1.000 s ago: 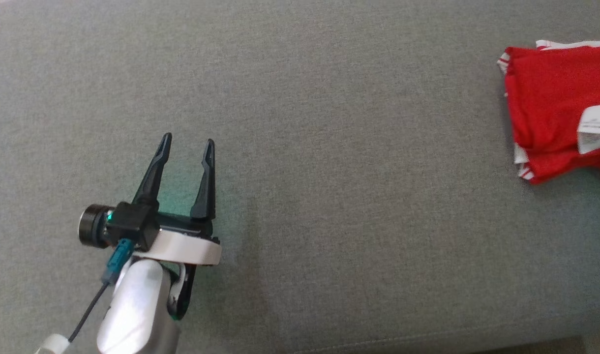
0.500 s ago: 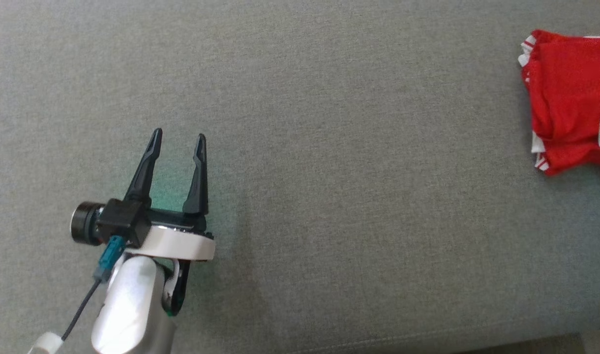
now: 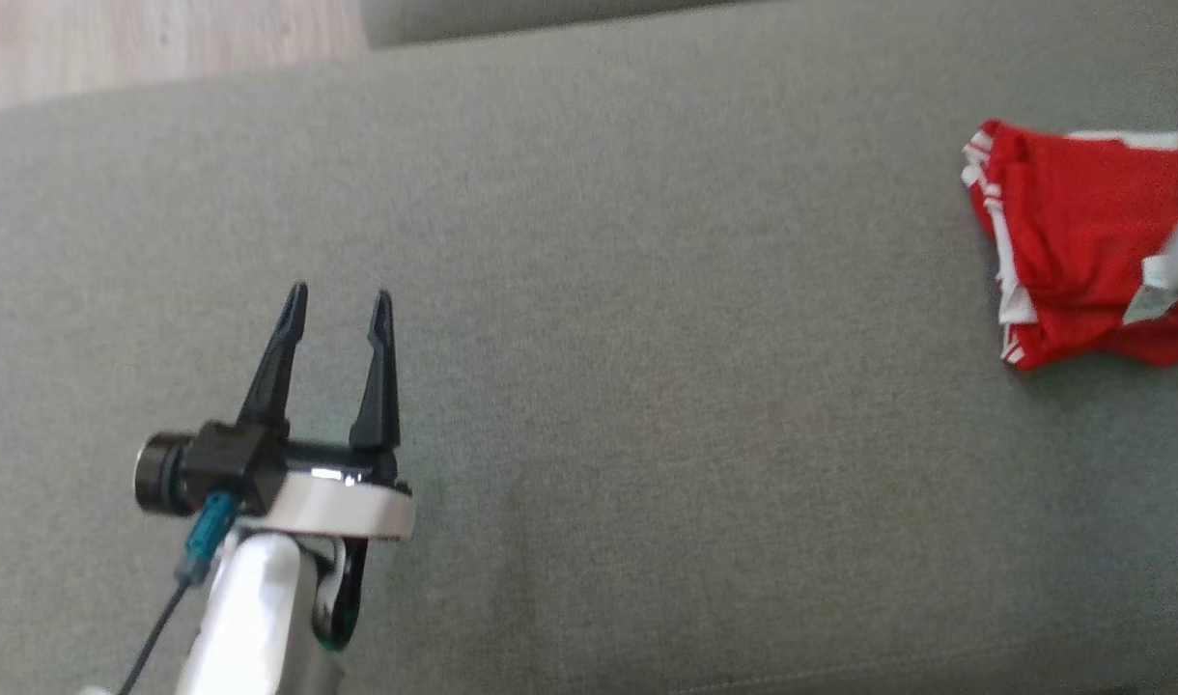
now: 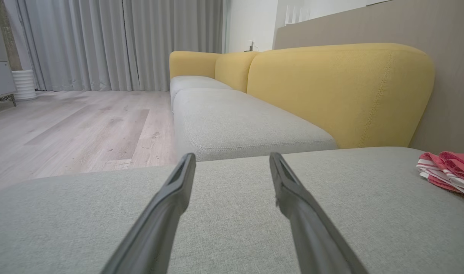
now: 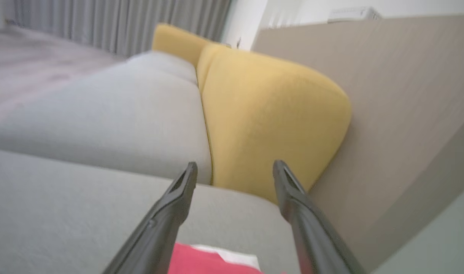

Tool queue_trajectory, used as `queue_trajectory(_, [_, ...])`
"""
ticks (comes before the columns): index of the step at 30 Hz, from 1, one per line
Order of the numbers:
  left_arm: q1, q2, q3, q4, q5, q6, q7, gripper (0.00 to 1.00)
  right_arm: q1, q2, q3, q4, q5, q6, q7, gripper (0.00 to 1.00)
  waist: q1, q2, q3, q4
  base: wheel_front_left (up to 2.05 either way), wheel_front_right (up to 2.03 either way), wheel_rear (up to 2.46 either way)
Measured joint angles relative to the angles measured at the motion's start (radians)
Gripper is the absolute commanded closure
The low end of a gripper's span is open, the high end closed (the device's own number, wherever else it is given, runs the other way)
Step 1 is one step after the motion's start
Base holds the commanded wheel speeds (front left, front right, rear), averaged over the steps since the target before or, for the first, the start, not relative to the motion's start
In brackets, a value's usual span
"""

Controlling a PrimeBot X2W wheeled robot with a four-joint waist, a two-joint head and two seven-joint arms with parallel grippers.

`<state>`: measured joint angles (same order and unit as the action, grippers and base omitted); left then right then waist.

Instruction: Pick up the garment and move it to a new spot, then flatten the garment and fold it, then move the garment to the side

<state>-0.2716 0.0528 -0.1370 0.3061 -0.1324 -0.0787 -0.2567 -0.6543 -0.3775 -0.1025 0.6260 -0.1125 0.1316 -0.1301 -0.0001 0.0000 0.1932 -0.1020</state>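
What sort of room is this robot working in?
Probably a home living room: a long sofa with yellow backrests, full-length grey curtains, and a pale wood floor.

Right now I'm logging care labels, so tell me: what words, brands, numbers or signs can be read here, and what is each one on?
No text is readable.
White tag on the red garment: any print is too blurred to read.
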Motion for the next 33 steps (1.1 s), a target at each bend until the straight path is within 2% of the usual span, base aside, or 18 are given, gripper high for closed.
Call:
queue_trajectory(9, [0.082,-0.002,0.007,-0.025,-0.011,0.01,0.0,0.0,0.206,0.24,0.036,-0.215,0.115,0.0,-0.048,0.0,-0.0001,0.0,-0.112,0.0,0.0,0.0,0.0])
queue_trajectory(13, [0.115,-0.003,0.006,-0.042,-0.017,0.016,0.0,0.0,0.307,0.309,0.045,-0.252,0.129,0.0,-0.078,0.0,-0.0001,0.0,-0.142,0.011,0.0,0.0,0.0])
queue_trajectory(20, [0.167,-0.004,0.003,-0.08,-0.036,0.018,0.0,0.0,0.461,0.323,0.067,-0.274,0.209,0.0,-0.114,0.0,0.0,0.0,-0.169,0.036,0.0,0.0,0.0])
queue_trajectory(23, [0.177,-0.004,0.0,-0.092,-0.053,0.035,0.0,0.0,0.511,0.329,0.081,-0.274,0.22,0.0,-0.118,0.0,0.0,0.0,-0.173,0.043,0.0,0.0,0.0])
queue_trajectory(33, [0.179,-0.004,-0.024,-0.1,-0.094,0.053,0.0,0.0,0.529,0.33,0.086,-0.324,0.215,0.0,-0.118,0.0,0.0002,0.0,-0.17,0.044,0.0,0.0,0.0])
